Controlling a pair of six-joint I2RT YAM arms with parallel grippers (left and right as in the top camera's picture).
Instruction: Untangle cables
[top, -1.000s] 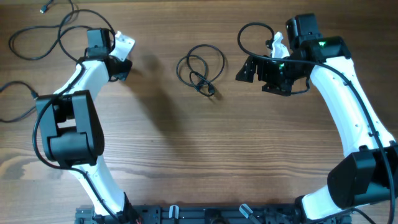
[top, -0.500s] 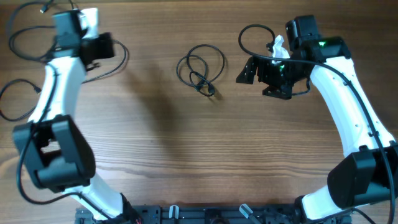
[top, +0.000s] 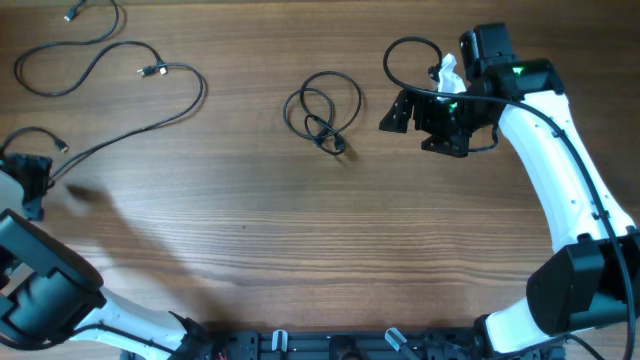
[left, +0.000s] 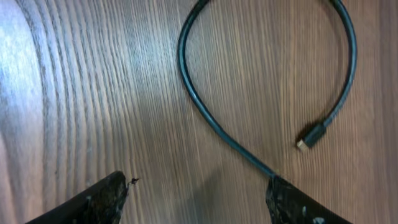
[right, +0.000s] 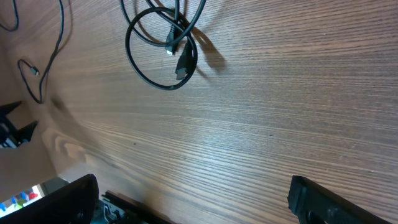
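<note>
Released left gripper (left: 198, 202), jaws wide, over loose cable (left: 211, 121), left edge. Wide-spread, empty right gripper (right: 193, 202) right of coiled cables (top: 322, 112), centre far.

We are finding the left arm (top: 30, 290) running off the overhead view's left edge, the cable loop (left: 181, 56) running out past the top of the left wrist view and passing from sight beneath a fingertip (left: 292, 205), and the coiled cables (right: 182, 62) being cropped at the right wrist view's top edge.
</note>
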